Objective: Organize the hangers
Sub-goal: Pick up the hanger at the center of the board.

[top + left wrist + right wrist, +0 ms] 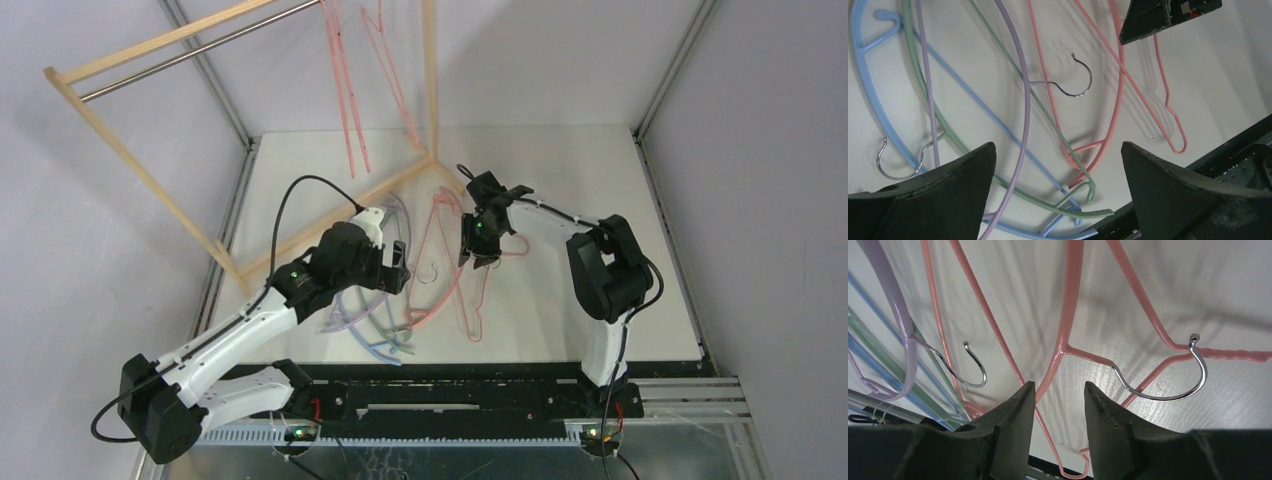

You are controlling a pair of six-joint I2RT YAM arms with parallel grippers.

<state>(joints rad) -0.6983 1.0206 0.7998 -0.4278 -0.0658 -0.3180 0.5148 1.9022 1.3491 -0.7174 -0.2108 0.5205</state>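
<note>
White matte tabletop (600,300) carries the hangers (436,262), a loose tangle of smooth curved plastic and thin pink wire, directly beneath both grippers. I see my left gripper (1058,150) spread wide, empty. My right gripper (1059,387) stands half-parted, grasping nothing, with a steel hook (1204,372) just beside its fingertips.

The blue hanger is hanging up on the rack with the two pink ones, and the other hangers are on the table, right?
Not quite. The blue hanger is not hanging up. It lies flat on the table, in the pile with the other hangers. Only the two pink wire hangers hang at the rack. The top view shows this.
</note>
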